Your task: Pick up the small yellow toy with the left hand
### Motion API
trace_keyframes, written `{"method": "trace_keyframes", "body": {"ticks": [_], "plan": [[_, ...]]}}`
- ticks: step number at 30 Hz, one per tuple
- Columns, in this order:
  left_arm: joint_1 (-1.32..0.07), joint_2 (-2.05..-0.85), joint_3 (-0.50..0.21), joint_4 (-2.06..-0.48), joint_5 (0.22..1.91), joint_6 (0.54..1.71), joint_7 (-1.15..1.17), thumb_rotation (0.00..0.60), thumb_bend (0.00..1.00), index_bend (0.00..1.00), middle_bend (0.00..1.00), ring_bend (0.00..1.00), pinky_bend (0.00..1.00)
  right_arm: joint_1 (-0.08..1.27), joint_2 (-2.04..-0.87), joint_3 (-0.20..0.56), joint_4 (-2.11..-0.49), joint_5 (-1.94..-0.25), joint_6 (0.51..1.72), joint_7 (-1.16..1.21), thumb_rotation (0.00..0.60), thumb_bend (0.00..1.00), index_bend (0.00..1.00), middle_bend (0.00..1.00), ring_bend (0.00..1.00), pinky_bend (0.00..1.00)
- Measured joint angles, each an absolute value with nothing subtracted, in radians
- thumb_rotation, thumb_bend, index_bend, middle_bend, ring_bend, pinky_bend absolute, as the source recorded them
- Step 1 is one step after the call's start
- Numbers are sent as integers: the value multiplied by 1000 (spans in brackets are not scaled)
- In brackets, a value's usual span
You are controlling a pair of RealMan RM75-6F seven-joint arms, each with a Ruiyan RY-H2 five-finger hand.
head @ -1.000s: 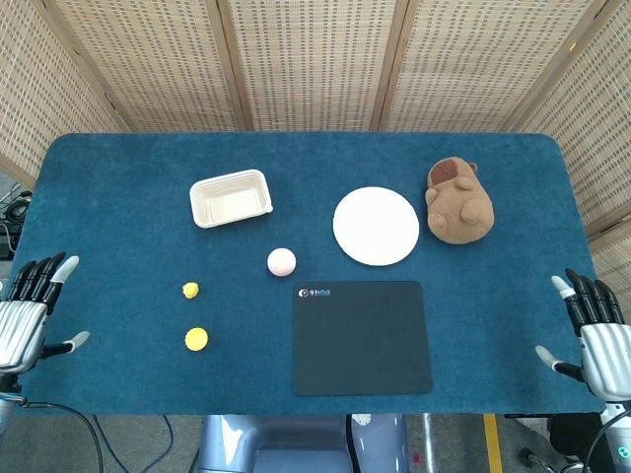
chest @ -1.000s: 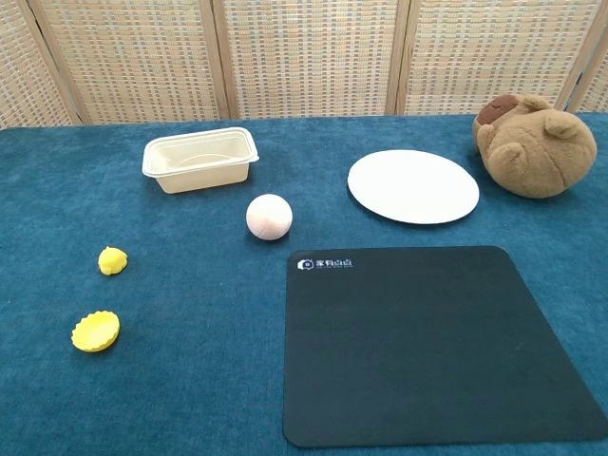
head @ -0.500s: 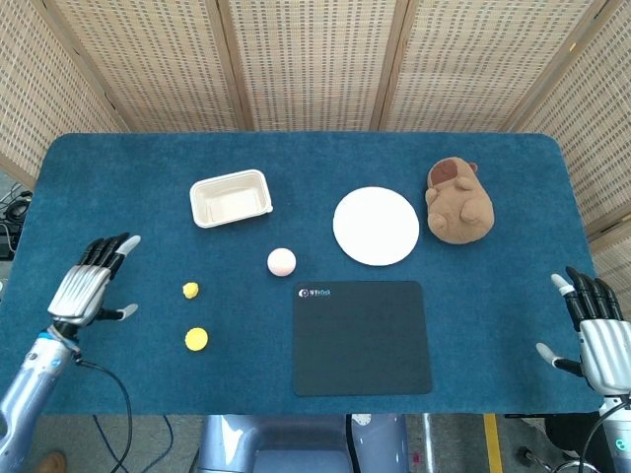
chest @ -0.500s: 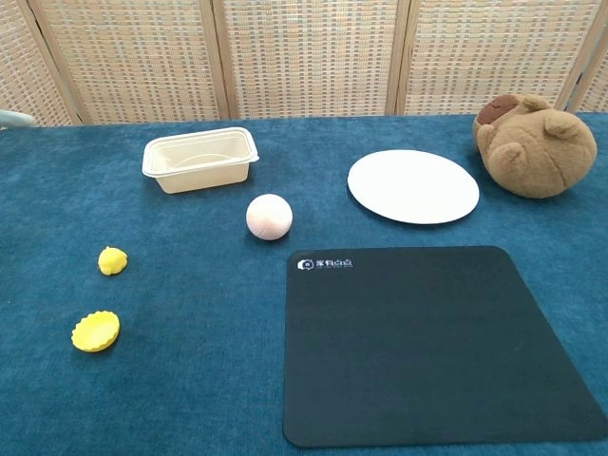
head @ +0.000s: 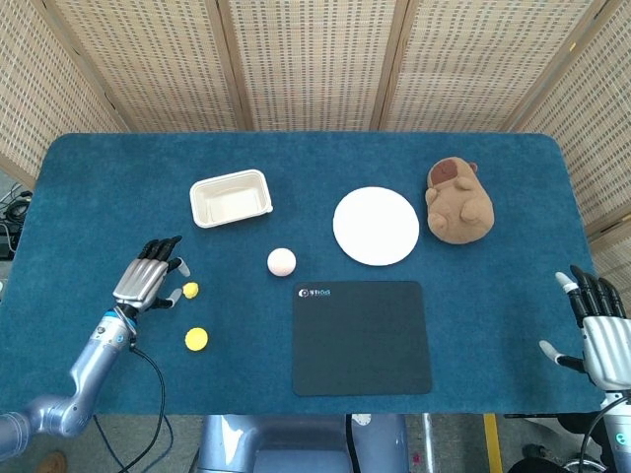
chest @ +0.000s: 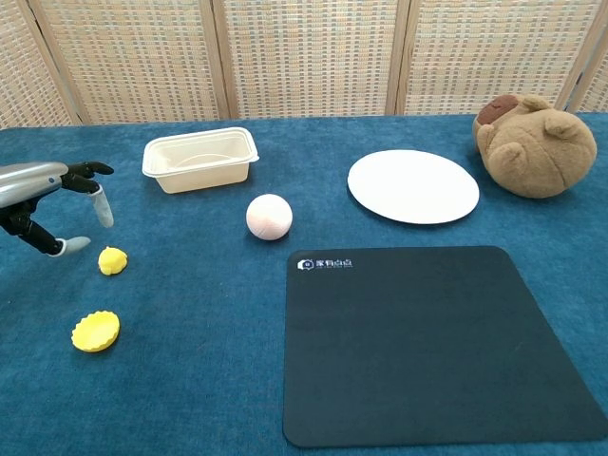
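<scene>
Your left hand (head: 148,282) hovers just beside the small yellow toy (head: 190,290), holding nothing.

Its fingers are spread, with the thumb tip close to the toy; from the chest view you seem clear of it, though contact is hard to rule out. The toy sits on the blue bench (head: 118,187), above the yellow cup-shaped piece (head: 196,339) and left of the pink ball (head: 281,261). Your right hand (head: 599,330) hovers splayed and empty over the near right side of the bench.
</scene>
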State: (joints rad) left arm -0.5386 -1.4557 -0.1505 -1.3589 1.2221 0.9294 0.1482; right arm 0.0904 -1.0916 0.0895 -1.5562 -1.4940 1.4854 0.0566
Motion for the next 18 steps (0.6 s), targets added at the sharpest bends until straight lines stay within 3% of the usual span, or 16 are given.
{"method": "trace_keyframes", "body": {"ticks": [18], "plan": [[-558,-1519,-117,-1265,1216,901,120,600,383,384,0,0,0,91,-1088,91,-1559,-1490,1484,60,600,0,94,0,0,0]]}}
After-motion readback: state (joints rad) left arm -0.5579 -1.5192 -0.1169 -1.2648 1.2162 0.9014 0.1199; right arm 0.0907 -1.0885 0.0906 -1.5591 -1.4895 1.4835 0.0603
